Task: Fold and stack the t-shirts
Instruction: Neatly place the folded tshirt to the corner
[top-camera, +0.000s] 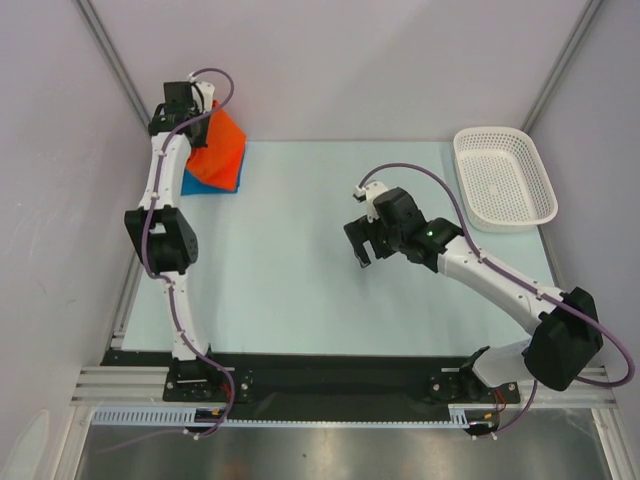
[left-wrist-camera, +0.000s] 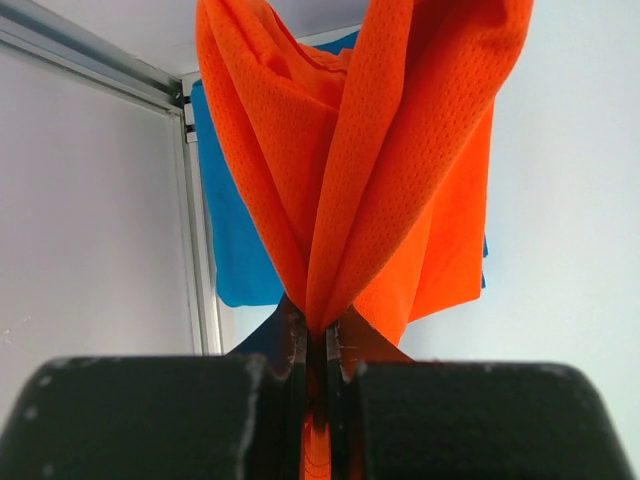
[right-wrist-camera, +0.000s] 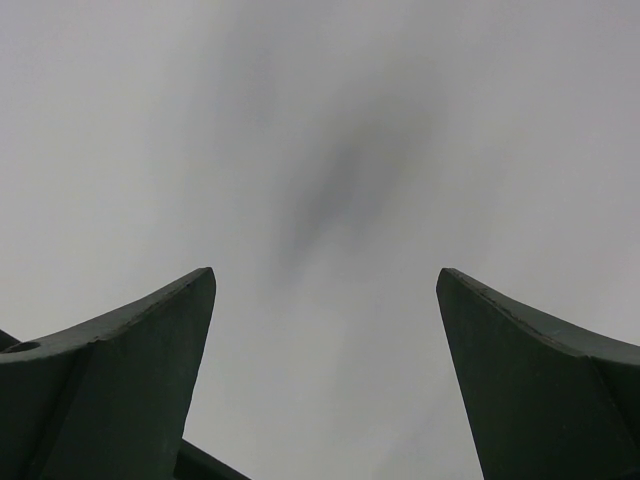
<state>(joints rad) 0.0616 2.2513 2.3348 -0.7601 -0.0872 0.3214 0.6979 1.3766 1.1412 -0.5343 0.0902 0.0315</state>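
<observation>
Table carries everything. White basket sits at its far-right corner, well apart from the cloth. Orange shirt is at the far-left corner, lifted and hanging bunched from the left fingers, which are clenched on a gathered pinch of its mesh. Blue shirt lies flat on the table beneath it at the same corner, partly hidden; can't tell whether the orange hem touches it. Right fingers are spread wide, grasping nothing, hovering over the table's middle, right of centre. My read: orange is going onto blue, so this is the stacking step; fold quality not visible. Risks: the pinch is narrow and the mesh looks slick, so a quick swing could pull the cloth out. The hanging folds are uneven, so lowering as is probably gives a crumpled heap rather than a flat fold. A trailing hem could drag the blue shirt and skew it or push it against the nearby far-left walls. Right arm is too far away to pin anything.
</observation>
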